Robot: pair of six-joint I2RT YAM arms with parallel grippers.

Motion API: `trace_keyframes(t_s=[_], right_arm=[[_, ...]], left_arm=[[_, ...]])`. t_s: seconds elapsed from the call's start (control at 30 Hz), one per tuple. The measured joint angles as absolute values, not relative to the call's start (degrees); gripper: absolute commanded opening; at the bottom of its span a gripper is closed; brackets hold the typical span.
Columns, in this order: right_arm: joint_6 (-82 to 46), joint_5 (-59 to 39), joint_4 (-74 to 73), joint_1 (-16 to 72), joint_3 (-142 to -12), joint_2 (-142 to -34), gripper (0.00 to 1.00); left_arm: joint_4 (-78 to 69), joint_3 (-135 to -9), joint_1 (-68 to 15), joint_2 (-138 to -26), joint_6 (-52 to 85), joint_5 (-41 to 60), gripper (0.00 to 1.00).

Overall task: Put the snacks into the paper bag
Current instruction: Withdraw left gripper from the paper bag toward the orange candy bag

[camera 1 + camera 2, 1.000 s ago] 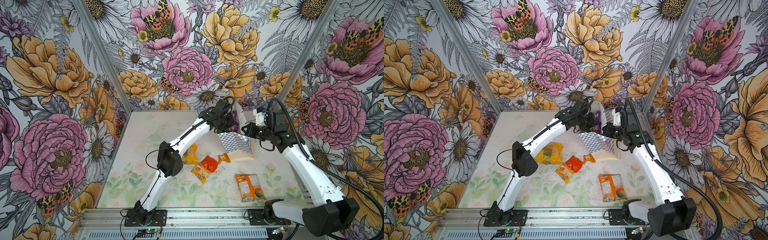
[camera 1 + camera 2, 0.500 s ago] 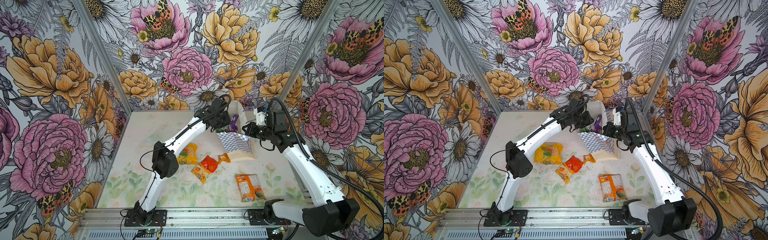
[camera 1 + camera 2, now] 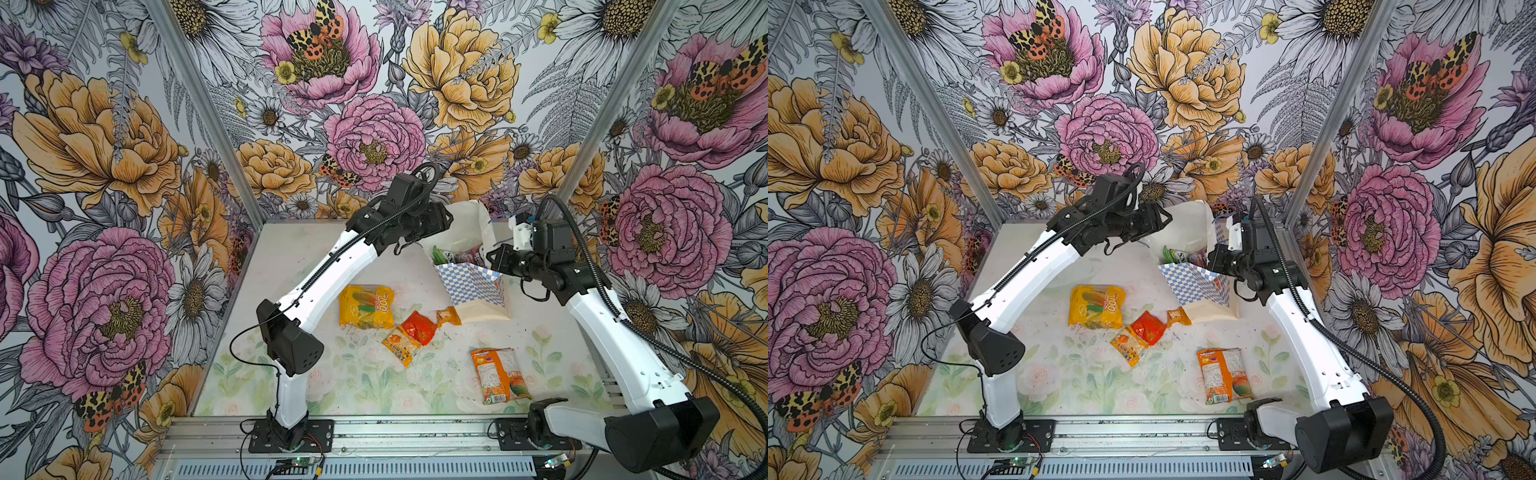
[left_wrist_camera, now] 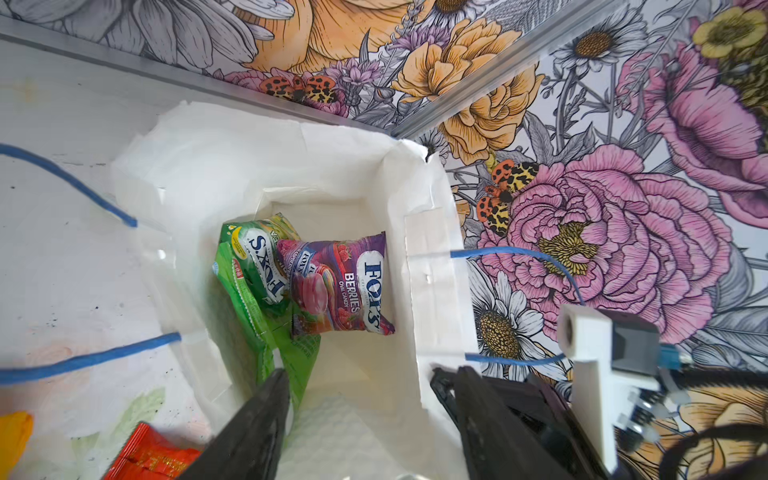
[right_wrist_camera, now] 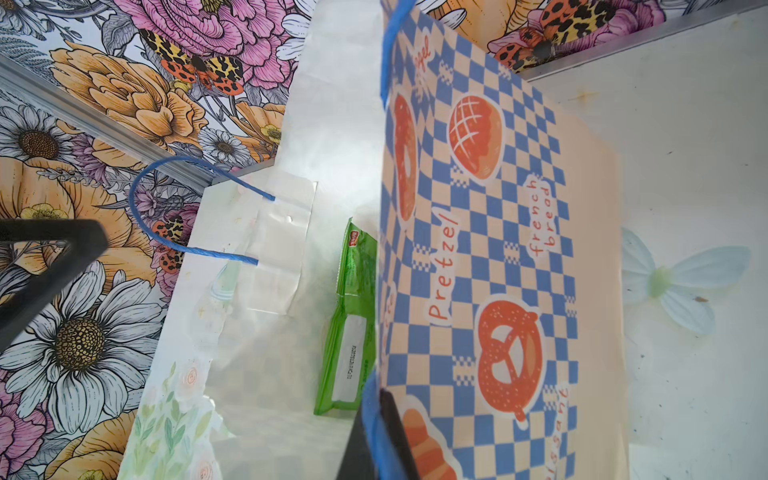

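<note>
The paper bag [image 3: 471, 284] stands at the back right of the table, its mouth held open. My right gripper [image 5: 379, 436] is shut on the bag's checkered front wall and blue cord handle. My left gripper [image 4: 370, 415] hovers open over the mouth with nothing between its fingers [image 4: 266, 415]. Inside lie a green FOX'S packet [image 4: 257, 266] and a purple FOX'S packet [image 4: 340, 286]. On the table are more snacks: a yellow packet [image 3: 365, 306], a red one [image 3: 419, 328], a small orange one [image 3: 449, 316], a yellow-orange one [image 3: 401, 345] and a larger orange one [image 3: 496, 374].
The bag stands close to the floral back wall [image 3: 374, 137] and the right corner post [image 3: 582, 166]. The loose packets lie in front of the bag, between the two arms. An aluminium rail [image 3: 395, 432] runs along the front edge of the table.
My left gripper has opened and let go of the purple packet, which now lies inside the bag. The left arm has drawn back a little from the mouth. The right arm has not moved.
</note>
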State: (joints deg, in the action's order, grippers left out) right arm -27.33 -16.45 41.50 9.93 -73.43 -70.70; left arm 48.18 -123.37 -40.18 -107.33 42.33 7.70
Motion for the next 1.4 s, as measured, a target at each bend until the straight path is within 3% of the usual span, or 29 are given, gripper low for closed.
trace_keyframes(t_s=[0.13, 0.37, 0.67, 0.83, 1.07, 1.4], right_arm=[[-27.0, -16.05, 42.44, 9.82, -74.11, -70.7, 0.0], [-26.44, -15.16, 42.87, 9.61, -74.11, -70.7, 0.0], [-26.46, -14.7, 43.0, 9.3, -74.11, -70.59, 0.0], [-26.5, -14.5, 43.03, 9.3, -74.11, -70.5, 0.0], [-26.55, -14.09, 43.33, 9.3, -73.97, -69.89, 0.0], [-26.55, -13.67, 44.03, 9.13, -73.19, -68.49, 0.0]], left_arm=[[48.27, -115.11, -39.72, -98.56, 39.42, 6.83, 0.79], [48.36, -96.86, -40.71, -82.94, 34.44, 1.65, 0.82], [46.26, -74.11, -53.82, -73.03, 22.9, -2.17, 0.83], [42.98, -69.25, -62.7, -75.37, 18.15, -2.59, 0.84], [37.5, -71.31, -70.81, -91.26, 13.89, -2.39, 0.84], [30.37, -77.49, -71.53, -104.57, 10.02, -2.09, 0.84]])
